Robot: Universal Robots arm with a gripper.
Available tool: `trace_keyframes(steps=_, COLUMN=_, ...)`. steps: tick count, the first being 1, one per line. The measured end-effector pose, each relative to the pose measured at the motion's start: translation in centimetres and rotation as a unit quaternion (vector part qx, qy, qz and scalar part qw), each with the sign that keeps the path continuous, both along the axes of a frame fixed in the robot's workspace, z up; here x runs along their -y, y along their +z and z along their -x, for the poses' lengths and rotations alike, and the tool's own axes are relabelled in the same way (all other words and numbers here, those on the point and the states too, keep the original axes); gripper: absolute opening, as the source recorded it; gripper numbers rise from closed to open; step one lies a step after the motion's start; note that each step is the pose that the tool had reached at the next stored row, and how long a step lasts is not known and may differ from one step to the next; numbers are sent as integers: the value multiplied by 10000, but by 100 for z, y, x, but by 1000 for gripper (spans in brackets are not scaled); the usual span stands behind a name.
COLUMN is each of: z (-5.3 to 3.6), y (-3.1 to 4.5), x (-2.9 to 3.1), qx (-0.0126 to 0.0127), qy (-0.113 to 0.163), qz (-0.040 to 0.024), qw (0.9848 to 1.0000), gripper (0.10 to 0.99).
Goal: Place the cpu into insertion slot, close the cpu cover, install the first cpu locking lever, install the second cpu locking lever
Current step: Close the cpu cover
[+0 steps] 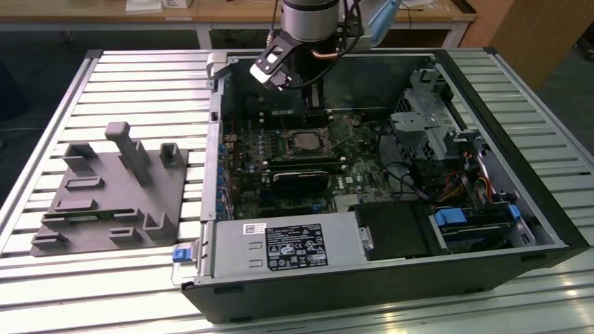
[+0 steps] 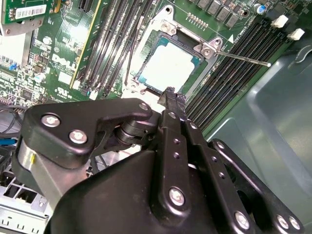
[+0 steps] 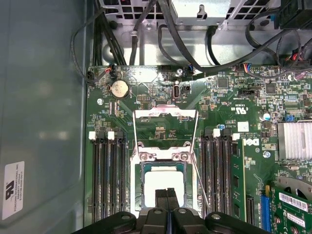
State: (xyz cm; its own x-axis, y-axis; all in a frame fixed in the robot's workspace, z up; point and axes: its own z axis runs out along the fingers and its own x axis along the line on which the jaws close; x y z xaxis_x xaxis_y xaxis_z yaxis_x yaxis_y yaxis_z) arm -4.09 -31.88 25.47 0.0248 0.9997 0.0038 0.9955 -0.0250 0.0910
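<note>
The cpu point(image 3: 163, 187) lies in the insertion slot point(image 3: 138, 183) on the green motherboard; its bright silver top also shows in the second wrist view point(image 2: 168, 68). The cpu cover point(image 3: 165, 114) is swung open, away from the slot, and the board shows through its window. A thin metal locking lever point(image 2: 243, 58) sticks out free beside the socket. My gripper point(image 3: 167, 196) hangs just above the cpu's edge, its black fingers shut together on nothing, and it also shows in the second wrist view point(image 2: 170, 93). In the exterior view my arm point(image 1: 311, 21) reaches into the case over the socket point(image 1: 302, 141).
Long black memory slots point(image 3: 105, 180) flank the socket on both sides. Cables point(image 3: 195, 44) run across the board's far edge, and the grey case wall point(image 3: 44, 97) stands close by. A grey fixture block point(image 1: 111, 191) lies on the table at the exterior view's left.
</note>
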Motion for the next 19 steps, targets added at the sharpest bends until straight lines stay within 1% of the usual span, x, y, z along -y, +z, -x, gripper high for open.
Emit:
trace_keyframes(steps=9, z=-3, y=0, x=0, qx=0, qy=0, qz=0, qw=10000, gripper=106)
trace_keyframes(steps=14, z=-3, y=40, x=0, qx=0, qy=0, qz=0, qw=10000, gripper=106)
trace_keyframes(steps=19, z=-3, y=57, x=0, qx=1, qy=0, qz=-1, qw=10000, gripper=106)
